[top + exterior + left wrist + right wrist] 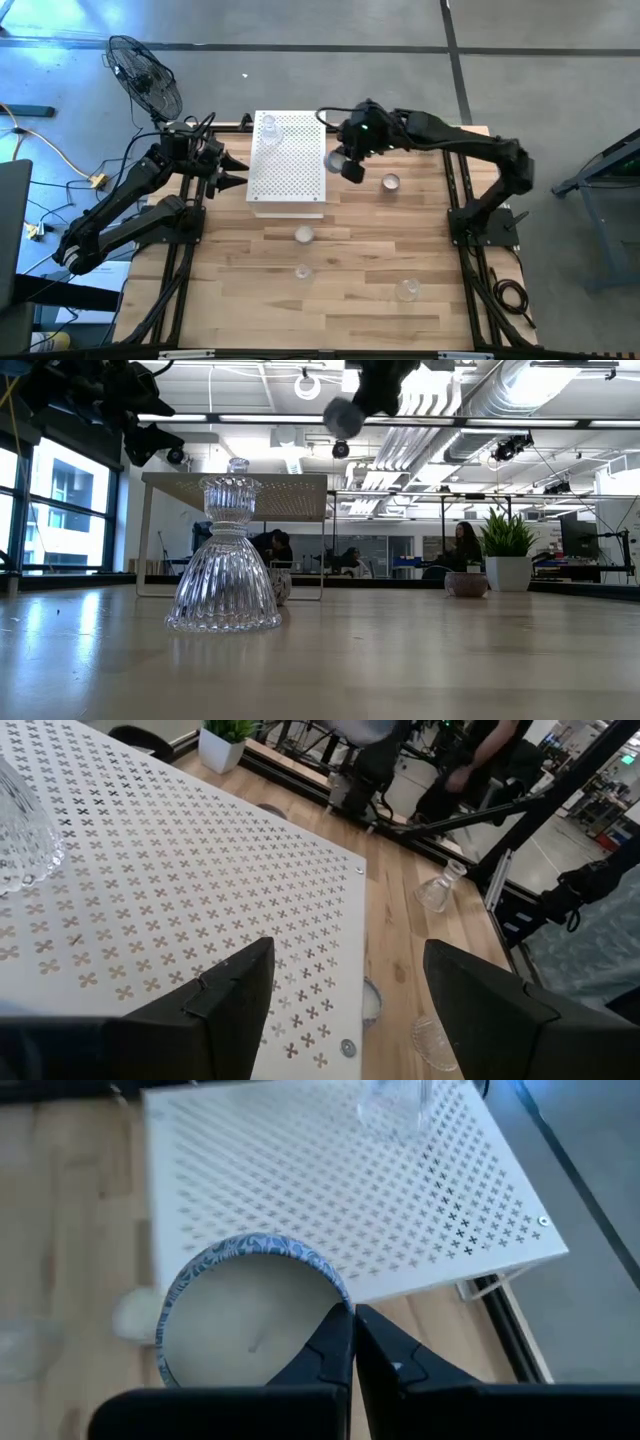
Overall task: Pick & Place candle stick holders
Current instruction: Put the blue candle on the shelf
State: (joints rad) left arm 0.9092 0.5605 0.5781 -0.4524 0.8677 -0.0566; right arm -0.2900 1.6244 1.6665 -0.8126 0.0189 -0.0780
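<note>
My right gripper [345, 167] hangs above the table beside the right edge of the white perforated box [285, 160], shut on a round candle stick holder [250, 1330] with a white centre and a patterned rim. A clear glass holder [268, 128] stands on the box's top near its far left corner. Another round holder [390, 182] rests on the table right of the box. One round holder [304, 234] and two clear ones [303, 270] [407, 290] stand nearer the front. My left gripper [235, 170] waits open at the box's left edge. My right gripper pinches the round holder's rim [335, 1292] between its two fingers, one finger [325, 1345] on the inner side and the other outside. The fingers slant down from the table's right side. The holder [342, 417] hangs lifted clear of table and box.
The box stands on thin legs [145, 540], its top well above the tabletop. A small green potted plant [507, 550] sits at the table's far side. A black fan [145, 75] stands beyond the far left corner. Bare wood lies along the near edge [330, 320].
</note>
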